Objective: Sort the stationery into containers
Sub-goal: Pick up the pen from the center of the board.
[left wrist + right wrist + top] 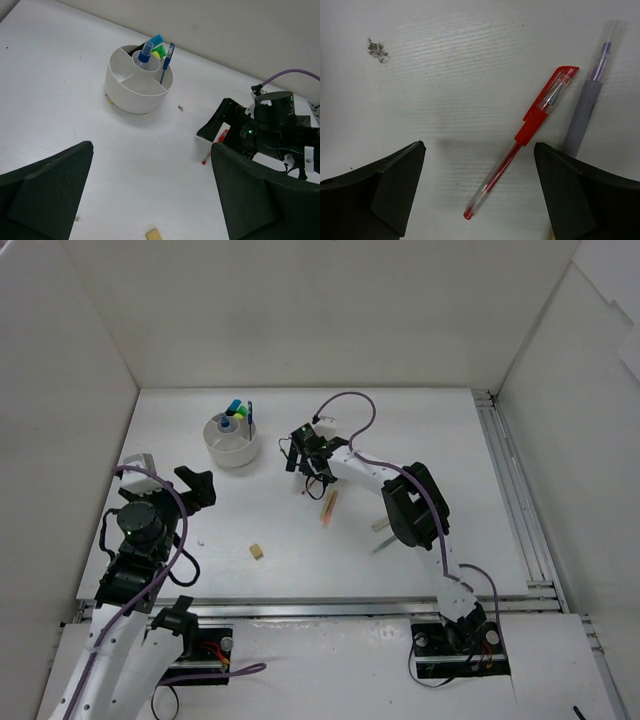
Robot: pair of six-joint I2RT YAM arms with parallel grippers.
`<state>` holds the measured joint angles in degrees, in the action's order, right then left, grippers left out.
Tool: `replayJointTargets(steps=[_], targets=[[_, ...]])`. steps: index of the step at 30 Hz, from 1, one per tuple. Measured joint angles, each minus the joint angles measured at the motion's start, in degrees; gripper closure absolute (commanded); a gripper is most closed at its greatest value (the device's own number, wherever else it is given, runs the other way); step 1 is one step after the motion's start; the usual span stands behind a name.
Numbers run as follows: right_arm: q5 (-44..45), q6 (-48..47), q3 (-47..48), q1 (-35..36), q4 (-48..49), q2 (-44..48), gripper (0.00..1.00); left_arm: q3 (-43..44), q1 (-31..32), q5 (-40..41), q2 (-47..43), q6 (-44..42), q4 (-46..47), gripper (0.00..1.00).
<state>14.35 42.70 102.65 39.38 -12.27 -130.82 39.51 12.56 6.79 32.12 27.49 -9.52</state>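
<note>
- Your left claw hangs released and empty, left of the white bowl and nearer the arm bases; I judge it is parked clear.
- The beige eraser lies loose on the worktop, well nearer the bases than the bowl.
- Your right claw, right of the bowl, is spread wide over the red pen without touching it, probably lining up a pick.
- The pen lies flat, right of the bowl. Its long axis runs diagonally across the gap, cap towards the grey pen.
</note>
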Motion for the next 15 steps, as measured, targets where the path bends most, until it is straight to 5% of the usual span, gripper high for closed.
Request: replayJointTargets(steps=[5, 9, 15], targets=[[1.49, 0.68, 0.15, 0.13, -0.96, -0.87, 0.2, 0.0, 0.04, 1.05, 0.9, 0.24, -1.27, 0.0], [1.64, 0.15, 0.26, 0.46, -1.79, -1.03, 0.57, 0.0, 0.04, 1.03, 2.51, 0.26, -1.31, 0.0], [1.2, -1.51, 1.51, 1.18, -2.16, -2.1, 0.84, 0.0, 0.04, 0.96, 4.87, 0.33, -1.7, 0.0]])
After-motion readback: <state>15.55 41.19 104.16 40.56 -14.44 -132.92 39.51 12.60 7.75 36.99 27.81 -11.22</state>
